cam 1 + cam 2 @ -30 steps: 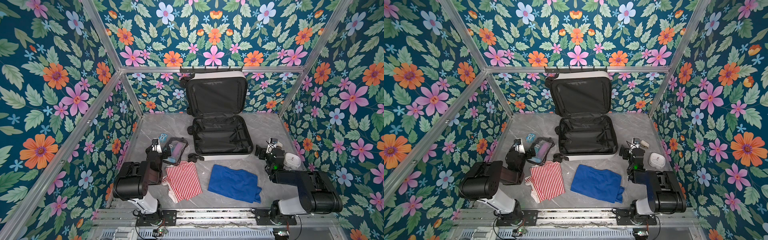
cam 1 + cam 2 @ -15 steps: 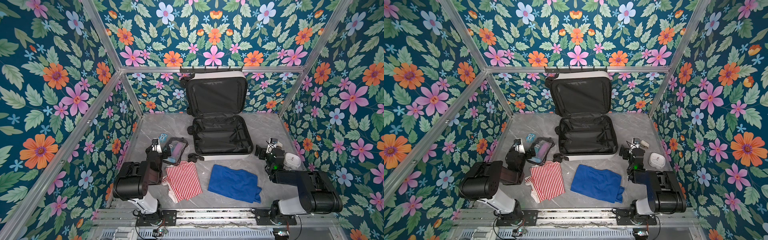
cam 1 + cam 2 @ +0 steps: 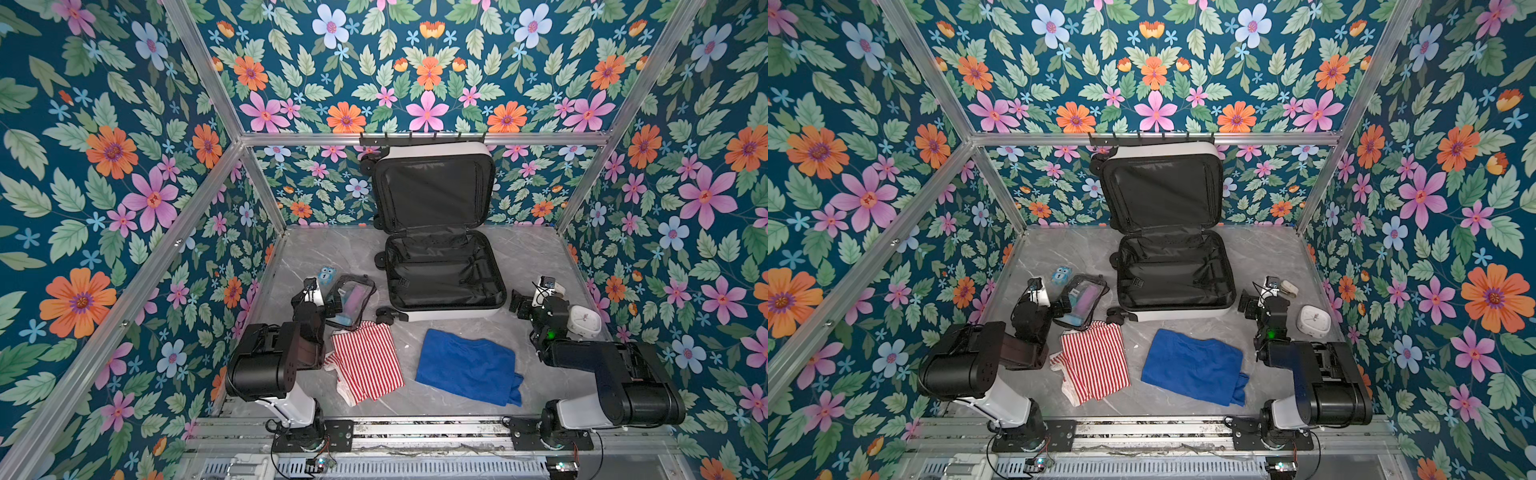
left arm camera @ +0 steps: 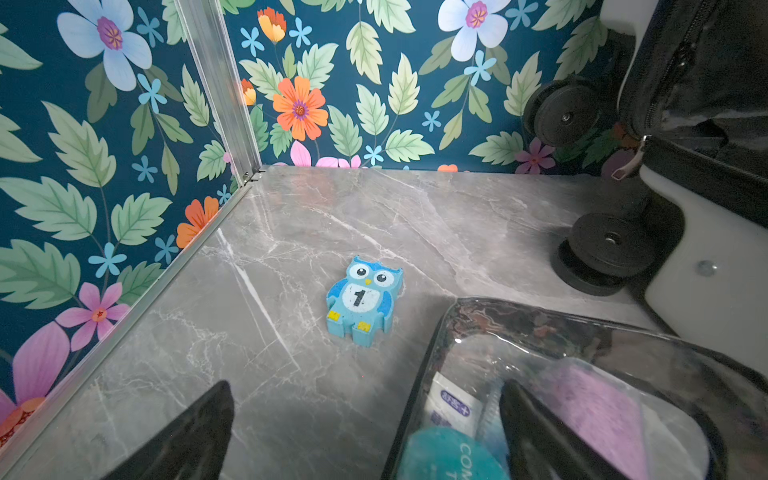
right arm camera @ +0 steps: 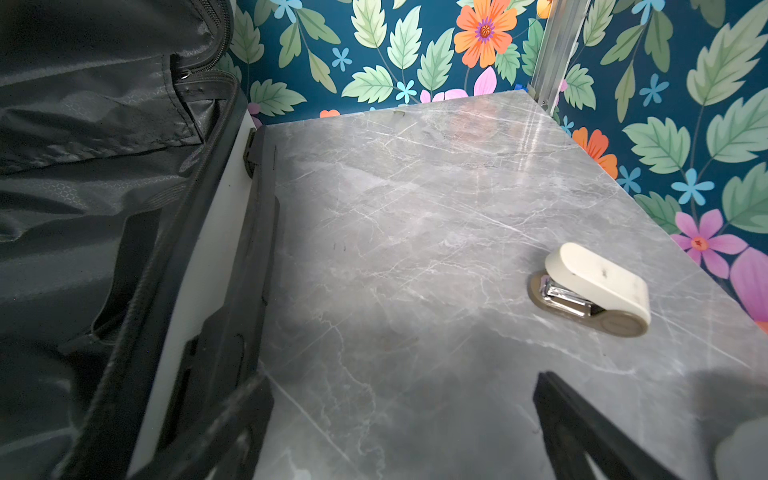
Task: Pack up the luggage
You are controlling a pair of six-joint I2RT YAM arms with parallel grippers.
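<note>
The luggage point(image 3: 440, 274) lies open in the middle of both top views. Its base half is flat on the marble table point(image 3: 324, 253) with the black lining bare and nothing in it, and its lid stands up against the back wall. I judge packing has not begun, so every risk lies ahead.

The lid worries me first. It stands upright with only the wall behind it, and a knock on the shell could bring it down over the base. My right gripper point(image 5: 399, 379), jaws spread wide and empty, hovers just beside the luggage's side handle at the left of the right wrist view, so a careless swing from there could do it. The cream stapler point(image 5: 594, 286) and the white alarm clock point(image 3: 584, 320) sit near that arm at the right of the top views, where my forearm could sweep them.

My left gripper point(image 4: 365, 386) is also wide and empty. In the left wrist view one finger hangs over the clear toiletry pouch point(image 4: 561, 345) at lower right, the other over bare table. Closing like this might pinch only slick film, or shove the pouch toward the black wheel point(image 3: 386, 316) at the luggage's front corner. The blue owl figure point(image 4: 363, 299) is small and flat, easy to fumble.

At lower middle of the top views, the red-striped garment point(image 3: 368, 359) and the blue T-shirt point(image 3: 467, 365) could unfold when lifted and drape over the zipper band.
</note>
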